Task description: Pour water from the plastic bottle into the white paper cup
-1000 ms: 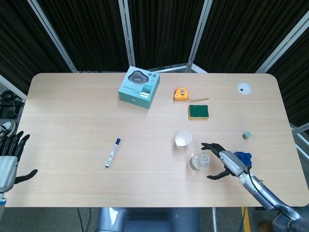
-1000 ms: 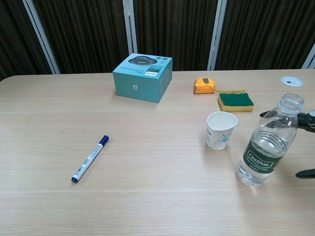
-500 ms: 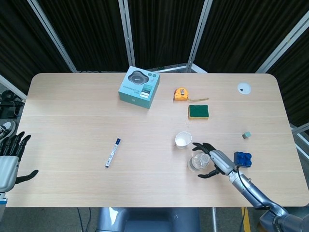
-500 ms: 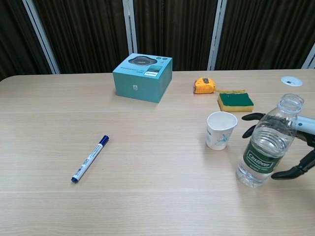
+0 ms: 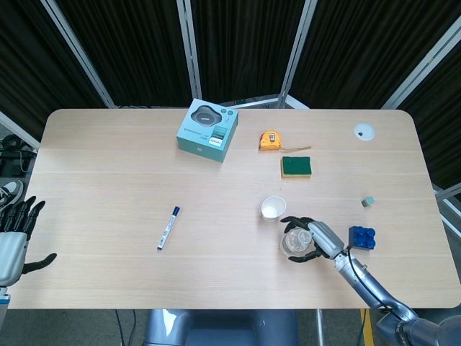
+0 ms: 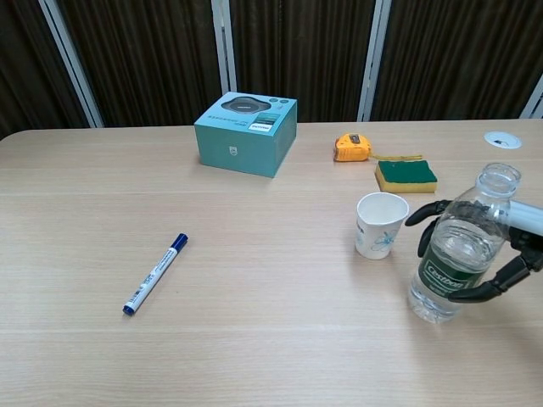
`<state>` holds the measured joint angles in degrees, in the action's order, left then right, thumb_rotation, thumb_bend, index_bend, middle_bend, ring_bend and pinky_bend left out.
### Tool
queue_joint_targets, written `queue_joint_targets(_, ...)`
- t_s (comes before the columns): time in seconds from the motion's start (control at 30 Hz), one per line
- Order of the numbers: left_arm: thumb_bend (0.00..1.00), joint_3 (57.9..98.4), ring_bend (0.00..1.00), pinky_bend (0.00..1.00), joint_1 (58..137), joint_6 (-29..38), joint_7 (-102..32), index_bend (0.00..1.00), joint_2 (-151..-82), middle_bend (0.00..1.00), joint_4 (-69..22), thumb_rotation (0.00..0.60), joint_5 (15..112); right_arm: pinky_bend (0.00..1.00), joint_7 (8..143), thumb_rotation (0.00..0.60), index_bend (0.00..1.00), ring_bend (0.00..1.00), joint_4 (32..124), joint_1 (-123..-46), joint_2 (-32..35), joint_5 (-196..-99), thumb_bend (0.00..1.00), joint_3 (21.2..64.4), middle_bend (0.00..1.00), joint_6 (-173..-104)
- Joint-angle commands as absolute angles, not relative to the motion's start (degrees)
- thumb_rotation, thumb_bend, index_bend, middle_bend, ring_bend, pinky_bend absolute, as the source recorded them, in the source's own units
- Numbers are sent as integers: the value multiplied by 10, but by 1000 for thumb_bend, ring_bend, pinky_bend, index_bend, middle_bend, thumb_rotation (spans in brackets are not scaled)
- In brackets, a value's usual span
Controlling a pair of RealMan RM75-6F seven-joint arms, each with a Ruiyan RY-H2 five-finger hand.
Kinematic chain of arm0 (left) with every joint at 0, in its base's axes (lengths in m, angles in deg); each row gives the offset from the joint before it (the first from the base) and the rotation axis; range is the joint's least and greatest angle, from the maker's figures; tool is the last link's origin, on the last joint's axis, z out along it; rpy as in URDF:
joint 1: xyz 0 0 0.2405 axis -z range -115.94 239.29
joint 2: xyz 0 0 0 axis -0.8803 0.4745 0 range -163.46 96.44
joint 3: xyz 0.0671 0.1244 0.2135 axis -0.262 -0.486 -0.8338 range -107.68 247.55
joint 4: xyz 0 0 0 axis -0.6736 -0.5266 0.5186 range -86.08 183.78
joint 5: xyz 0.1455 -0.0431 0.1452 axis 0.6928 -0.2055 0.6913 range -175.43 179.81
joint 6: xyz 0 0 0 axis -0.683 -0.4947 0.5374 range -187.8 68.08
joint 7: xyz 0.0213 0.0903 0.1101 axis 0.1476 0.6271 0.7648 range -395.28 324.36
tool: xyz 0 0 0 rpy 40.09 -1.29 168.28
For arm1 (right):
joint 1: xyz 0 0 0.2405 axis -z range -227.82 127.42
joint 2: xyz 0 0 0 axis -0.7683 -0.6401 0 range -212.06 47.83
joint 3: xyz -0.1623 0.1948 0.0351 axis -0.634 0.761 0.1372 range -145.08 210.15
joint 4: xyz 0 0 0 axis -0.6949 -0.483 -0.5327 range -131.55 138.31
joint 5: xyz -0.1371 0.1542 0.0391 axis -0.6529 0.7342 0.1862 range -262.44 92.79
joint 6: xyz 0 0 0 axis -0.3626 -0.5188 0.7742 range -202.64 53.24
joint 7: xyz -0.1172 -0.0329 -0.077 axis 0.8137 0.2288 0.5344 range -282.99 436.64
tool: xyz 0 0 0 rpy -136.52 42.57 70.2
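Note:
The clear plastic bottle (image 5: 294, 244) (image 6: 454, 254) stands upright and uncapped, just right of the white paper cup (image 5: 273, 209) (image 6: 381, 225). My right hand (image 5: 318, 238) (image 6: 521, 234) wraps the bottle from the right: its fingers (image 6: 426, 214) curl round the far side and the thumb presses the near side low on the label. The cup stands upright, a small gap from the bottle. My left hand (image 5: 14, 239) hangs off the table's left edge with its fingers spread and nothing in it; only the head view shows it.
A teal box (image 5: 209, 130) sits at the back, with an orange tape measure (image 5: 269, 140) and a green sponge (image 5: 296, 166) behind the cup. A blue-capped marker (image 5: 168, 228) lies left of centre. A blue block (image 5: 361, 237) and a small grey cube (image 5: 368, 202) lie right of my hand.
My right hand moved left from beside the bottle and closed its fingers and thumb around it. The bottle, the cup and my left hand stayed put.

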<state>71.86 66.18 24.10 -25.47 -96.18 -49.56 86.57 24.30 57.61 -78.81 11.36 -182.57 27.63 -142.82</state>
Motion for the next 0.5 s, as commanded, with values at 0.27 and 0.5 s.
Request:
queue_joint_targets(0.27,0,719,0,0,663,240,-259,0,-961,0,-495,600,862,365,236,600,464,489,561,-783,128,-1817,338,278,558,-1441)
queue_joint_targets(0.5,0,718,0,0,663,240,-261,0,-959,0,-497,600,863,425,215,600,497,515,578,-779,121,-1811,435,280,583,-1457)
